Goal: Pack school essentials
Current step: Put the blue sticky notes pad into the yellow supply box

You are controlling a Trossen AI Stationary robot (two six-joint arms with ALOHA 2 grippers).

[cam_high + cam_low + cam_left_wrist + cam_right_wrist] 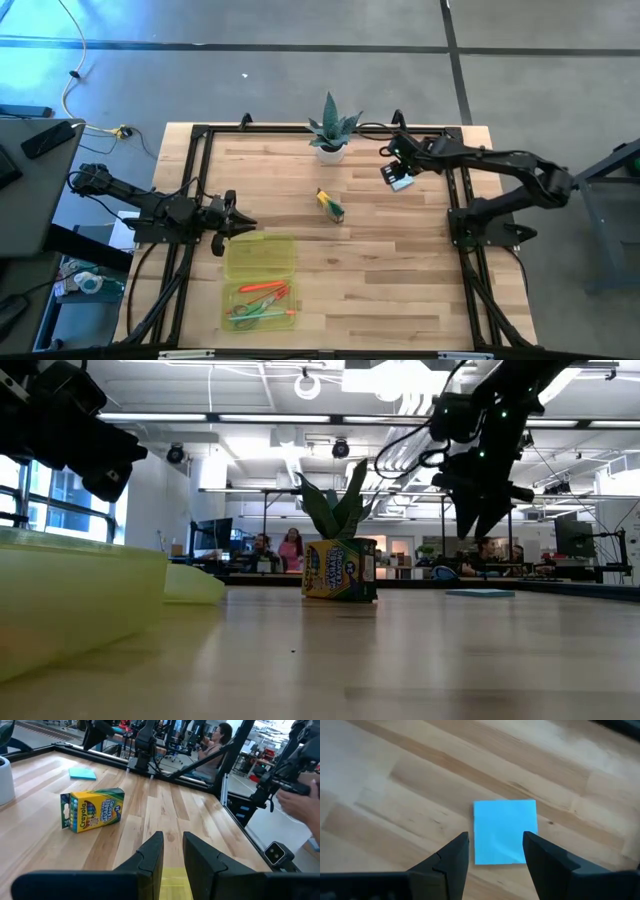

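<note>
right hand lined up over the note pad, left parked at the case

right hand (492,852) sits nearest the lens in its wrist view: fingers apart w/ a clear gap, nothing between them, hanging above the light blue note pad (505,831), not touching. the pad lies flat on the wooden surface (400,260) near the far right corner, so a top-down approach is prob the only way to get it; the fingers straddle its near edge, which looks like line-up for a descent.

largest down: the yellow-green plastic case (260,283) lies opened flat at the front left, lid half bare, tray half already holding the green-handled scissors (252,310), orange pencils (268,296) and red-orange marker (262,286). it prob sits there so either arm can drop things in. the plant in a white pot (331,130) stands at the far edge, not for packing. the crayon box (331,204) stands mid-surface, well apart from the case, not yet packed.

poses: right arm stretched inward from its base, wrist bent down over the pad. left arm reaches in low from the left; left hand (236,222) is just beside the case's far corner, fingers nearly together, a narrow slit showing, empty, pointing across at the crayon box.
</note>
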